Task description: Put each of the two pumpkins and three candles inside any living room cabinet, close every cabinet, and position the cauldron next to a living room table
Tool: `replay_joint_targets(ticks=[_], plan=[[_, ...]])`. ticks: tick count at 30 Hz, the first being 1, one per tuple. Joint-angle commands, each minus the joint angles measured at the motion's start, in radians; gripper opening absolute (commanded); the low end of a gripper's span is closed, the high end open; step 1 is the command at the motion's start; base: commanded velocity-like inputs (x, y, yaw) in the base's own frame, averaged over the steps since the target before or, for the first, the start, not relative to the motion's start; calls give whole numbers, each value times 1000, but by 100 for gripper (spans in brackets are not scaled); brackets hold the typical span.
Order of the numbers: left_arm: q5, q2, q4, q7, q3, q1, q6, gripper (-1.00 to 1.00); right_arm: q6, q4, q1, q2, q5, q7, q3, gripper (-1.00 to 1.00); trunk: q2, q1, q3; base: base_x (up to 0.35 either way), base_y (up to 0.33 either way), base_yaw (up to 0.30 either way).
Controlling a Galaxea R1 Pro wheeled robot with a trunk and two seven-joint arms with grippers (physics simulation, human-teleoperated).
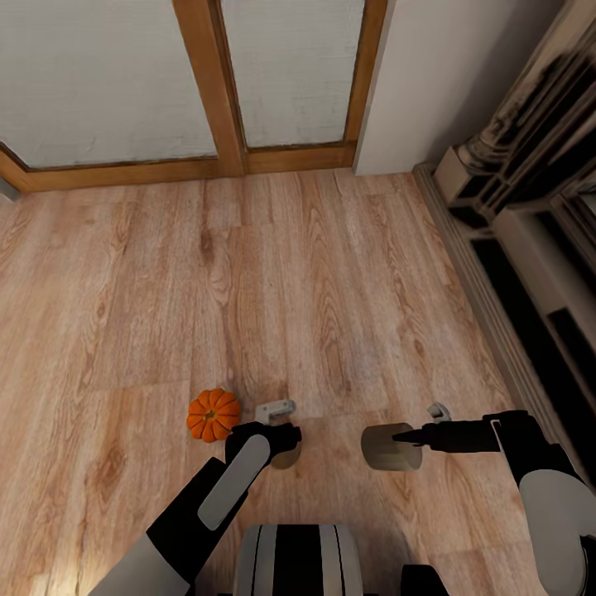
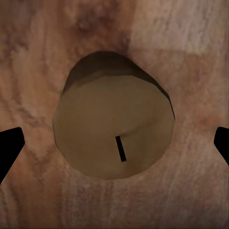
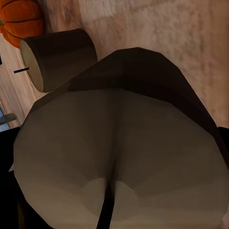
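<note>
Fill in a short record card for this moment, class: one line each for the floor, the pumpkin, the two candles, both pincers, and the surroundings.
floor: light wood planks
pumpkin: orange pumpkin on the floor, beside the left arm
candle under left arm: beige candle standing on the floor, wick up
candle at right arm: second candle, lying sideways
left pincer: left pincer open, fingers either side of the first candle, not touching
right pincer: right pincer at the second candle; grip unclear
surroundings: wood-framed panels ahead, dark fireplace at right

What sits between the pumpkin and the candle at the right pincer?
Head view: the left pincer hanging over another candle. It lies between the pumpkin and the right pincer's candle.
</note>
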Motion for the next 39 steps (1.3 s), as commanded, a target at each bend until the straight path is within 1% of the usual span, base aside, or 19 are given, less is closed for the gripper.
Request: replay_joint_targets(ticks=[1, 7, 21, 23, 26, 28, 31, 38, 39], plan=[[7, 0, -1, 9, -1, -1, 2, 100, 12, -1, -1, 1, 10, 8, -6, -100, 0, 0, -1, 37, -59, 0], [7, 0, -1, 8, -1, -1, 2, 100, 12, -1, -1, 1, 10, 8, -6, -100, 0, 0, -1, 121, -122, 0], [7, 2, -4, 8, 1, -1, 2, 100, 12, -1, -1, 1, 10, 7, -6, -100, 0, 0, -1, 7, -7, 0], [7, 2, -6, 8, 0, -1, 2, 100, 12, -1, -1, 1, 10, 7, -6, -100, -1, 1, -8, 0, 0, 0], [7, 2, -8, 12, 1, -1, 2, 100, 12, -1, -1, 1, 10, 7, -6, -100, -1, 1, -8, 0, 0, 0], [7, 2, -8, 14, 1, -1, 2, 100, 12, -1, -1, 1, 10, 7, -5, -100, -1, 2, -16, 0, 0, 0], [7, 2, -7, 15, 1, -1, 2, 100, 12, -1, -1, 1, 10, 7, -6, -100, -1, 2, -16, 0, 0, 0], [7, 2, -7, 16, 1, -1, 2, 100, 12, -1, -1, 1, 10, 7, -6, -100, -3, 5, -43, 0, 0, 0], [7, 2, -7, 16, 1, -1, 2, 100, 12, -1, -1, 1, 10, 7, -6, -100, -3, 5, -43, 0, 0, 0]])
